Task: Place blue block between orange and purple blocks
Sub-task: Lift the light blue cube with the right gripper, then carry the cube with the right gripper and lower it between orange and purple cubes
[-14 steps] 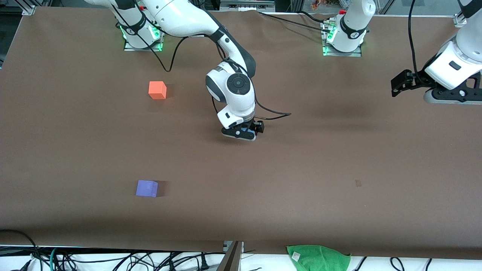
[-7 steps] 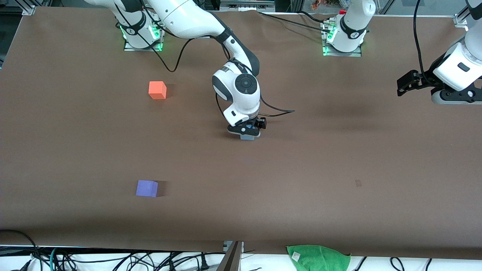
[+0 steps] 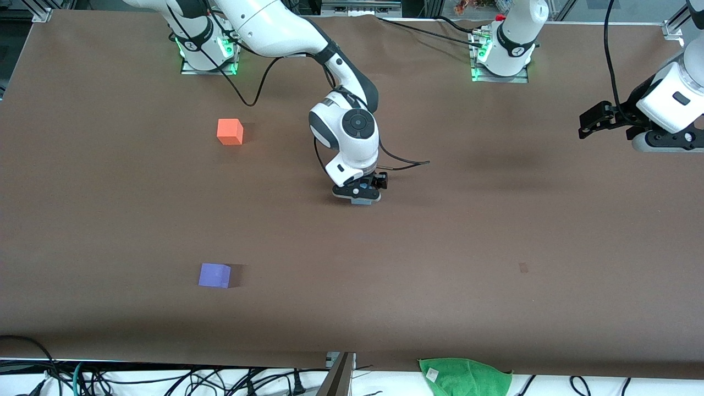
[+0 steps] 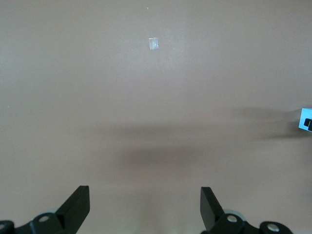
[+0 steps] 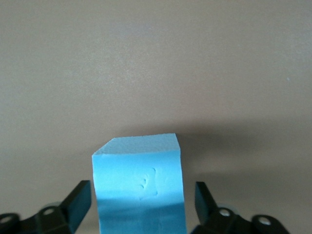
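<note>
Covering nearly the whole front view, the brown bench (image 3: 495,231) carries everything. Landmark for places: the blue block (image 3: 361,201).

Right arm reaches from its base down to mid-bench; right tool (image 3: 360,193) sits low over the blue block (image 5: 139,187). Right wrist view: block stands between the two fingers (image 5: 78,202), visible gap on each side, so fingers spread wide and not clamping it. Block looks to rest on the bench, shadow right at its base. One face has small dents.

Left arm waits at its own end of the bench, well apart from the blue block. Left tool (image 3: 597,118) is up in the air over bare bench, fingers (image 4: 77,207) spread wide apart, holding nothing.

Orange block (image 3: 230,131): farther from the front camera than the blue block, toward the right arm's end. Purple block (image 3: 214,275): nearer the camera than the blue block, also toward the right arm's end. Blue block is well apart from both, not in the gap between them.

Green cloth (image 3: 465,377) lies off the bench edge, nearer the camera than the blue block.
</note>
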`<state>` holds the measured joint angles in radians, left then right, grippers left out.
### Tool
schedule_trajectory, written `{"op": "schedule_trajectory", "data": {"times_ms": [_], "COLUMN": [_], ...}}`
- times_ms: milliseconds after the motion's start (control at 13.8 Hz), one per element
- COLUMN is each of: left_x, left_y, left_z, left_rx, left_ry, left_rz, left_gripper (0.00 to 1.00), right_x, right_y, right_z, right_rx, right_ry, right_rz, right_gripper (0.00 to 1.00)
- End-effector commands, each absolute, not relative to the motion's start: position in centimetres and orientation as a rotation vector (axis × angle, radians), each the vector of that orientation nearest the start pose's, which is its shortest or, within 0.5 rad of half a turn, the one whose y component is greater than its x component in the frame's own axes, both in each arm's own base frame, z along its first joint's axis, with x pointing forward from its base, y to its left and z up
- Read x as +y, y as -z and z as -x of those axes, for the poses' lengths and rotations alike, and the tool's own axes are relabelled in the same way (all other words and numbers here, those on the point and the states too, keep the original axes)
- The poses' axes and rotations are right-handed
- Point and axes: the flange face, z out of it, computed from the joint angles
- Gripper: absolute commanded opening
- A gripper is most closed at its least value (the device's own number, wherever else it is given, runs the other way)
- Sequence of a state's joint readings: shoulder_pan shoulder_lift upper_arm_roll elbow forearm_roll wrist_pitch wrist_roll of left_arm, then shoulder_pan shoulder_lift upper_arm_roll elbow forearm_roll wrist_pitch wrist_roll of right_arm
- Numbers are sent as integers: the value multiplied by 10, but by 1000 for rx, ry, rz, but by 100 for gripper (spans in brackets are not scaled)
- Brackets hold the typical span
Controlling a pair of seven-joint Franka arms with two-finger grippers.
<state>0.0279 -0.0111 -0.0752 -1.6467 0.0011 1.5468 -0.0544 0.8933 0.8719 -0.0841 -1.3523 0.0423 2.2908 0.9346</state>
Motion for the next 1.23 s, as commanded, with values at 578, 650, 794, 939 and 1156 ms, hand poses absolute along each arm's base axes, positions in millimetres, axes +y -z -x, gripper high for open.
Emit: {"op": "schedule_trajectory", "data": {"times_ms": [578, 650, 794, 939, 1156], "left_x": [-34, -37, -40, -40, -40], "left_y": [-600, -600, -601, -600, -600], "left_z": [-537, -537, -537, -538, -538], "left_rx": [10, 20, 32, 41, 41], "left_ry": [-193, -190, -188, -188, -188], "left_rz": [3149, 3149, 3147, 3147, 3147], "left_gripper": [100, 100, 100, 100, 100], "right_x": [500, 476, 433, 382, 281], "right_y": [-263, -275, -291, -298, -295], "right_z": [-551, -564, -577, -584, -584], "right_rx": [67, 50, 23, 13, -53], "right_ry": [74, 29, -6, -44, -37], "right_rz": [3130, 3151, 3157, 3163, 3142], "right_gripper": [57, 57, 57, 57, 57]}}
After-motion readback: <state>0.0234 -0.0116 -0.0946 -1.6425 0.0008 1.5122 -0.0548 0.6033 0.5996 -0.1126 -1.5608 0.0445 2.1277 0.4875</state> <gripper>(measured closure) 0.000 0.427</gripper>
